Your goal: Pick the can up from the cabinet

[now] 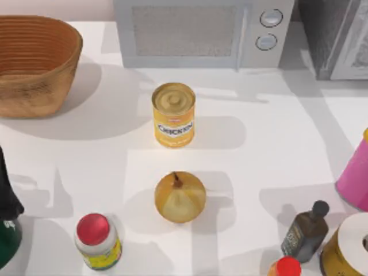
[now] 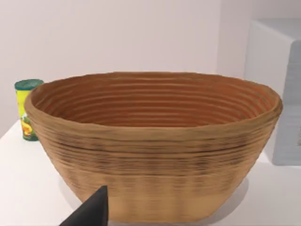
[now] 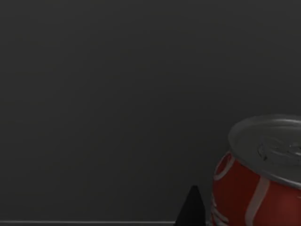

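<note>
Yellow-orange ribbed-lid metal can [image 1: 173, 115] is standing mid-table [image 1: 276, 144], ungrasped; brown round onion [image 1: 180, 197] just beside risks getting bumped; finger state unclear.

I see the can [image 1: 173, 115] in yellow-orange with a ribbed gold lid and a white band reading "CHICKEN" in dark letters, standing on the plain white table [image 1: 276, 155]. Near it I make out a golden-brown onion [image 1: 180, 197], a red-capped jar [image 1: 98, 241] with a yellow label, a dark bottle [image 1: 306, 231] and a grey microwave [image 1: 201, 31]. My left wrist view gives a tan basket [image 2: 155, 146] with ridged bands, and my right a red soda can [image 3: 258, 188] with white stripes and a silver top.
</note>
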Available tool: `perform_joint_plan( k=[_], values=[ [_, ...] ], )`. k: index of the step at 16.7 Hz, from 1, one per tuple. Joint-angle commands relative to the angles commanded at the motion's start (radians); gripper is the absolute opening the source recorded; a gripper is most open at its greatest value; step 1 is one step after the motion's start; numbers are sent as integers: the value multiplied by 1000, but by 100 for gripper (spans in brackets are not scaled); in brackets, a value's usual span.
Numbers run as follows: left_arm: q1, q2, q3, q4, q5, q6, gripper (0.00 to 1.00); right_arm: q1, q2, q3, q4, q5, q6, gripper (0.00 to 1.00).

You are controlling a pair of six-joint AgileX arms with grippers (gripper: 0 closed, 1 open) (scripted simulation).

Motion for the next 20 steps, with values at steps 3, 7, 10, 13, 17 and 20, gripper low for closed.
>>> perform_joint_plan(
  k=[3, 7, 10, 13, 17, 20],
  values=[
    [0, 0, 0, 0, 0, 0, 100, 0, 0, 0, 0, 0, 0, 0],
    [0, 0, 0, 0, 0, 0, 100, 4, -3, -1, -3, 2, 1, 0],
    [0, 0, 0, 0, 0, 0, 100, 49, -66, -39, -54, 45, 1, 0],
    [0, 0, 0, 0, 0, 0, 100, 104, -202, -85, -121, 99, 1, 0],
    [0, 0, 0, 0, 0, 0, 100, 183, -393, -147, -218, 174, 1, 0],
    [0, 0, 0, 0, 0, 0, 100, 233, -465, -188, -276, 223, 1, 0]
  ],
)
